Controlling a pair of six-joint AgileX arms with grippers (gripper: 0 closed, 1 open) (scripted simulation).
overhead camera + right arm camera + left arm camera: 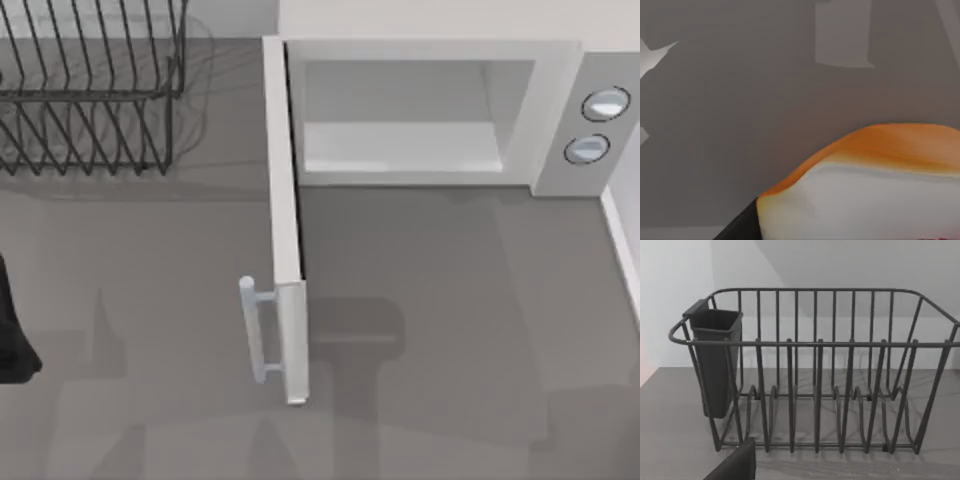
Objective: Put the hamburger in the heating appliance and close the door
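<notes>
The hamburger (875, 180), orange on top and whitish below, sits very close in the right wrist view, above the grey table. My right gripper (850, 235) is shut on it, and one dark finger (737, 227) shows at its edge. The white microwave (555, 110) stands at the back of the table with its pale cavity (400, 120) exposed. Its door (285, 230) is swung wide open toward the front, edge-on from above, with the bar handle (255, 330) on its left side. My left arm (12, 330) is parked at the table's left edge.
A black wire rack (90, 90) stands at the back left; in the left wrist view the rack (815, 375) carries a dark cup (715, 360) on one end. Two round knobs (595, 125) sit on the microwave's right panel. Open grey table lies in front of the cavity.
</notes>
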